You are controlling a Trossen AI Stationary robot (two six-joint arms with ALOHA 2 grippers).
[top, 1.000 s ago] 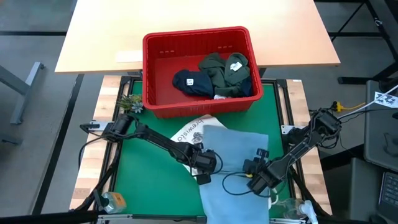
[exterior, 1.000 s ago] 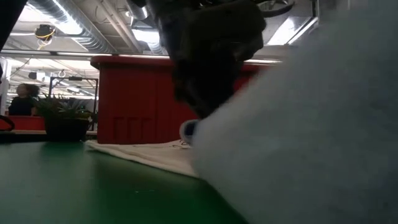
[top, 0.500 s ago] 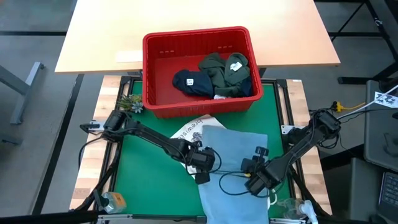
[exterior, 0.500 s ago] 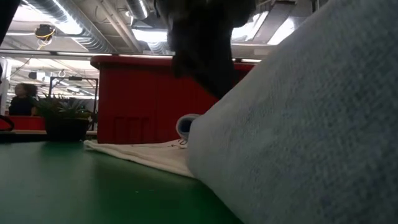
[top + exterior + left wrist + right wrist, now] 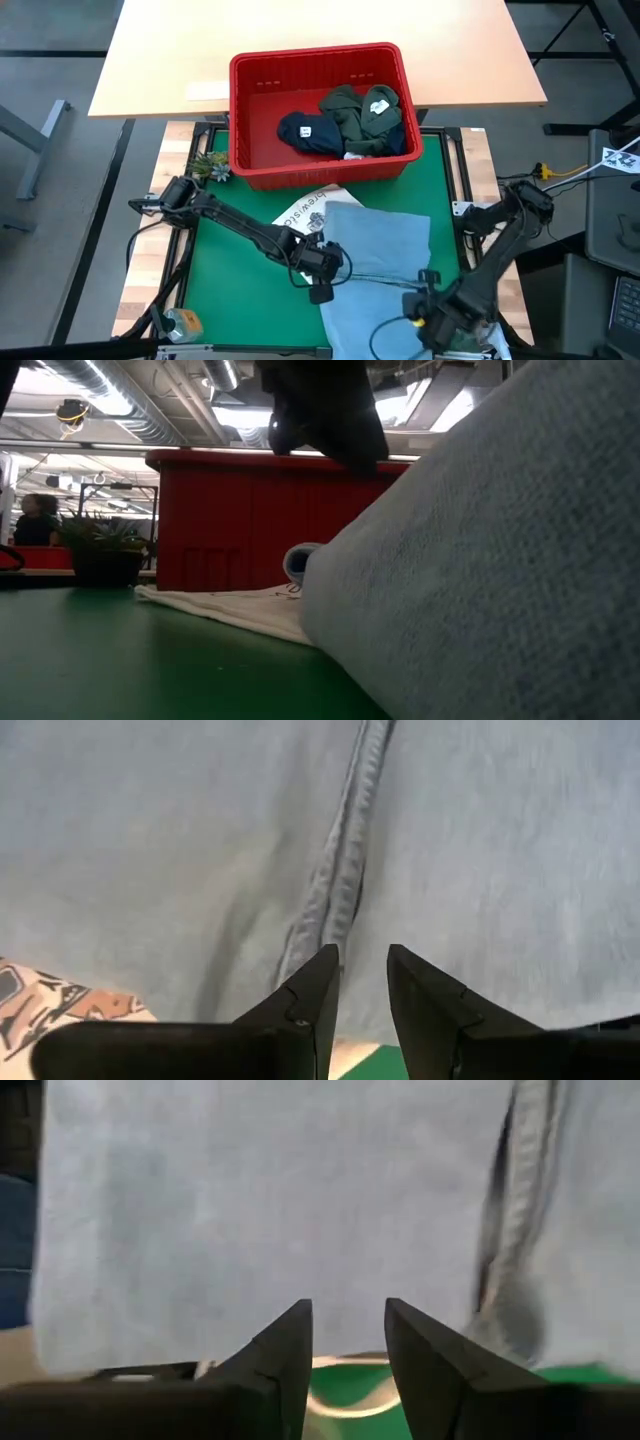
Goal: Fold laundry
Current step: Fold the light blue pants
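A: Denim, light blue, lies as a soft rectangle (image 5: 375,265) on the green counter (image 5: 235,280), seen from above, just in front of the red slotted basket (image 5: 255,100).

B: And the grippers?

A: The left gripper (image 5: 318,280) sits at the cloth's left edge; the right gripper (image 5: 440,318) is at its near right corner. Inside the basket a navy garment (image 5: 305,133) and an olive green garment (image 5: 350,120) are bunched together. A white printed cloth (image 5: 305,212) pokes out from under the denim's far left corner.

B: The level view?

A: A big rounded fold of denim (image 5: 480,580) fills the right side, its weave fuzzy and pale. Behind it the flat white cloth (image 5: 230,605) lies on the green surface, with the basket's red wall (image 5: 230,520) beyond. A small potted plant (image 5: 100,550) stands to the left, and a person (image 5: 35,520) shows far off in the room.

B: Left wrist?

A: Two dark, wedge-shaped fingers (image 5: 300,1005), a narrow gap between them, over denim (image 5: 480,850) with a stitched seam (image 5: 340,870) running toward them. Whether they pinch the cloth, I cannot tell.

B: Right wrist?

A: Fingers (image 5: 280,1355) parted a little wider, smooth denim (image 5: 260,1200) just ahead, a seam (image 5: 500,1210) off to one side. Again I cannot tell if they hold it.
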